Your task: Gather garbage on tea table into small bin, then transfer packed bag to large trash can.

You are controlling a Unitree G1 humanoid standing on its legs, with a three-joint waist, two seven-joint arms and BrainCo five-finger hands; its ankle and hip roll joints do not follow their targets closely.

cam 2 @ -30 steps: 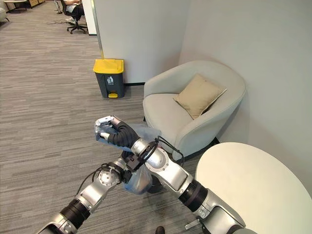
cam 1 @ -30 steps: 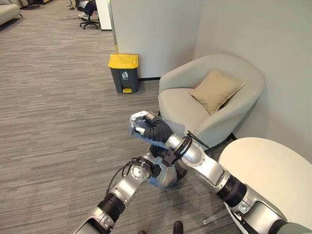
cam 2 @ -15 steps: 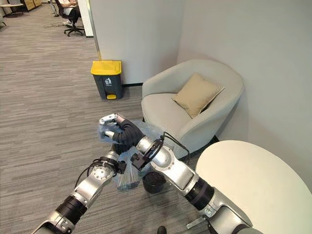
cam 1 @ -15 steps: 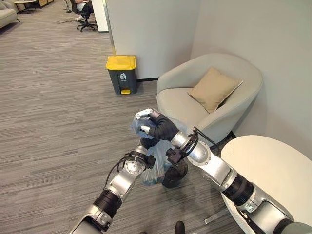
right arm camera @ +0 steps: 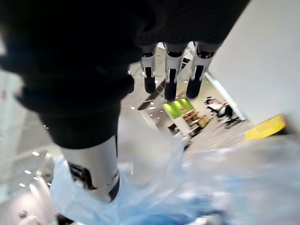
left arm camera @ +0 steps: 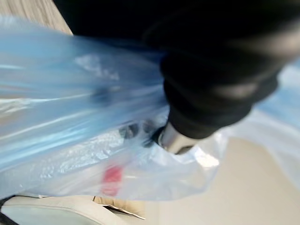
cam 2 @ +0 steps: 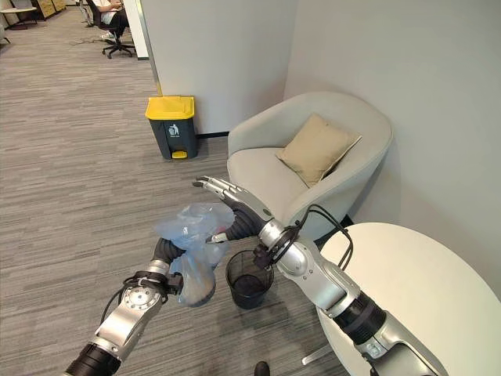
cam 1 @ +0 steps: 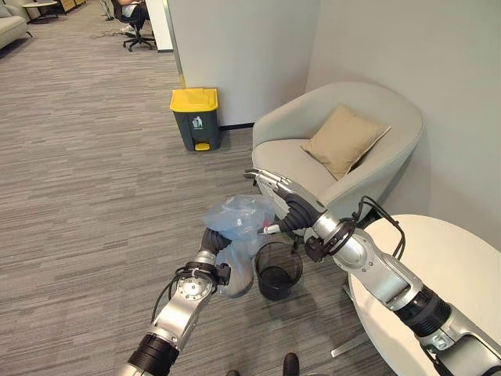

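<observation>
Holding bag (cam 1: 239, 218): left hand (cam 1: 213, 239) fingers hidden, state unclear | right hand (cam 2: 227, 192) fingers straight

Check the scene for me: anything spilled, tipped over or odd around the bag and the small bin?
Nothing stands out. The blue bag is out of the small black bin and bunched at the left hand, with no litter visible on the carpet. The bin stands upright beside it. The right hand is open above the bag.

An office lounge: grey carpet (cam 1: 86, 172) throughout, a pale armchair (cam 1: 344, 157) with a tan cushion (cam 1: 344, 141), a yellow-lidded bin (cam 1: 196, 117) against the wall, and a person on a swivel chair (cam 2: 109, 23) far off.
</observation>
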